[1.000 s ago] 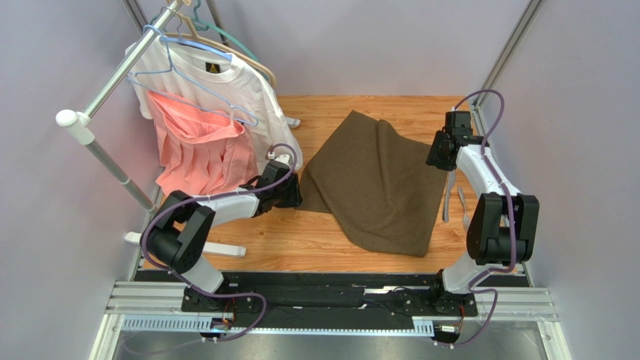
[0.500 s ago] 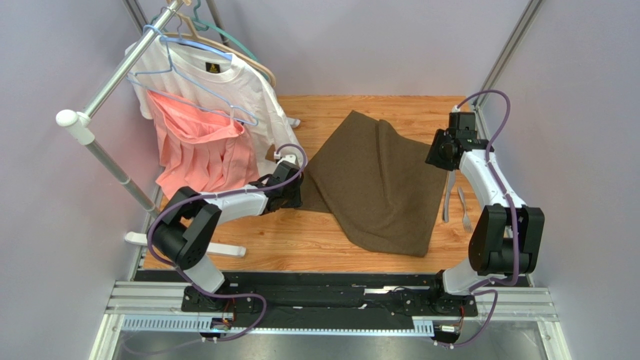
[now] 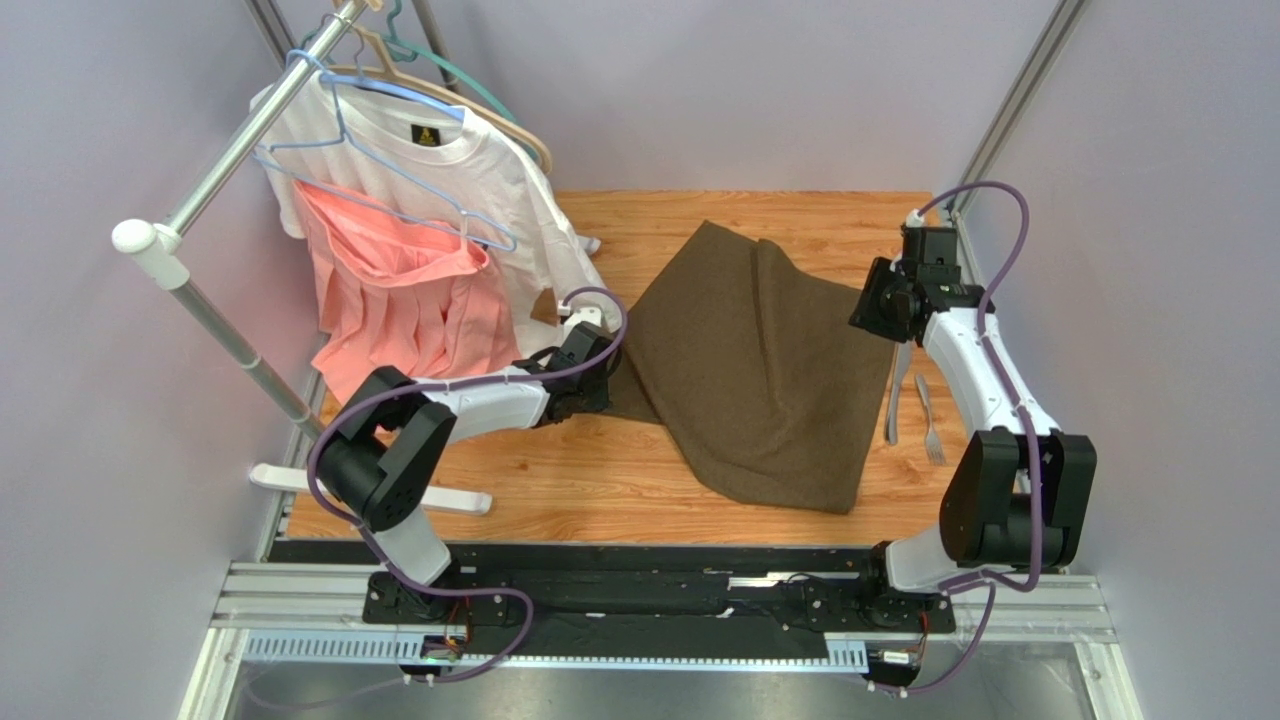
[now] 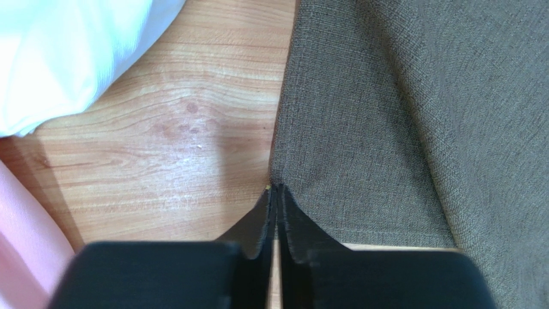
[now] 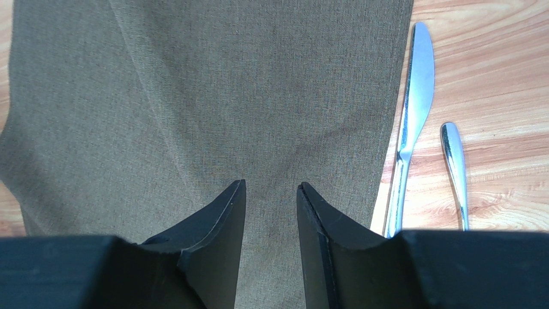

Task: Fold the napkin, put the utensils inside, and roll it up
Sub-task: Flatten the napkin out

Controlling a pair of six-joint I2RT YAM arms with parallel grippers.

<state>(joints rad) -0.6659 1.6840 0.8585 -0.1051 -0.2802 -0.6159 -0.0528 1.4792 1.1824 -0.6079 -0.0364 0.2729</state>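
Observation:
The dark olive-brown napkin (image 3: 751, 360) lies spread with folds on the wooden table (image 3: 601, 480). My left gripper (image 3: 604, 372) sits at its left edge. In the left wrist view the fingertips (image 4: 277, 188) are pressed together right on the napkin's (image 4: 386, 96) edge, pinching it. My right gripper (image 3: 876, 308) hovers over the napkin's right side, open, with only cloth (image 5: 225, 84) showing between its fingers (image 5: 270, 185). The knife (image 5: 412, 96) and the fork's handle (image 5: 454, 161) lie on the wood just right of the napkin. From above, the knife (image 3: 897, 393) and fork (image 3: 929, 420) lie side by side.
A clothes rack (image 3: 211, 165) stands at the left with a white T-shirt (image 3: 451, 180) and a pink garment (image 3: 398, 293) hanging close to my left arm. Its white foot (image 3: 376, 488) rests on the table. The shirt's hem (image 4: 64, 58) hangs near the left gripper.
My left gripper has stayed at the napkin's left edge and closed there. The right gripper has risen slightly and stayed open.

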